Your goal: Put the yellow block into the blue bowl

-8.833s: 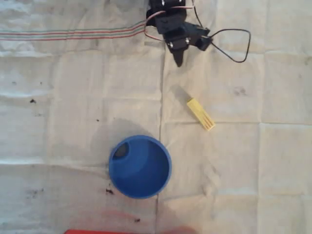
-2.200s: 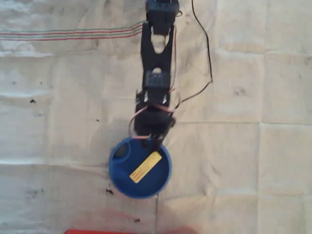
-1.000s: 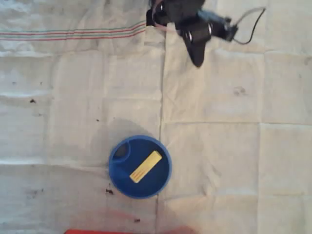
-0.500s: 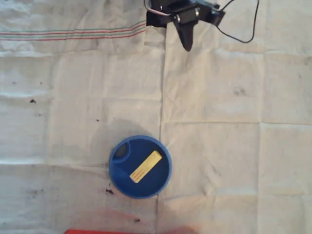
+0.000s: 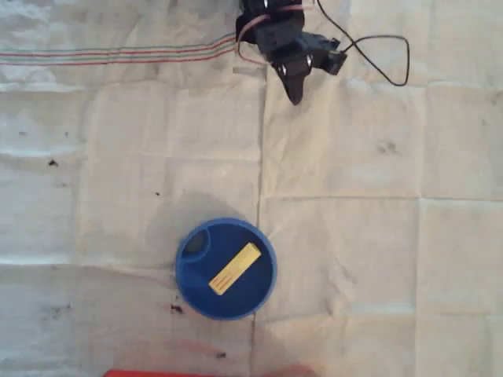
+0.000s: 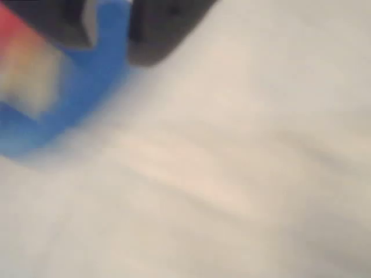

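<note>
Yellow block (image 5: 234,268) seen lying diagonally inside blue bowl (image 5: 189,279), lower centre of overhead view. Judged light, rigid, smooth; best pinched across narrow sides, mid-length. Claw (image 5: 294,93) at top centre, empty; opening cannot be told.

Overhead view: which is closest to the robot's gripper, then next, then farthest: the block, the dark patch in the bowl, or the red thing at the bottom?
1. Dark patch, bowl's upper left, nearest the gripper.
2. Block, mid-bowl.
3. Red thing, bottom edge.
</note>
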`<act>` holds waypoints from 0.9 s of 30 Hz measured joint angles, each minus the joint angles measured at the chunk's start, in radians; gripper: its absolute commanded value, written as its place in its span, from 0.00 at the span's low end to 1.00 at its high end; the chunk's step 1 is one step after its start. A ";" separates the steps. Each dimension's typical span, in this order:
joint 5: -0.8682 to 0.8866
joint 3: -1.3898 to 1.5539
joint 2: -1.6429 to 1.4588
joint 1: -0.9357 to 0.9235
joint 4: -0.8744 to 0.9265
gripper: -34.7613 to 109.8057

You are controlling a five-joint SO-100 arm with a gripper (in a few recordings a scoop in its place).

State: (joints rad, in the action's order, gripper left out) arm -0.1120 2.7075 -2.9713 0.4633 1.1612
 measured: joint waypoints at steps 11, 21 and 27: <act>0.006 0.150 -0.005 0.000 -0.006 0.24; 0.008 0.212 -0.005 0.000 -0.020 0.24; 0.008 0.212 -0.005 0.000 -0.020 0.24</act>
State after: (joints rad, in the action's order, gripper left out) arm -0.1043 2.9192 -2.9759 0.4633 1.1413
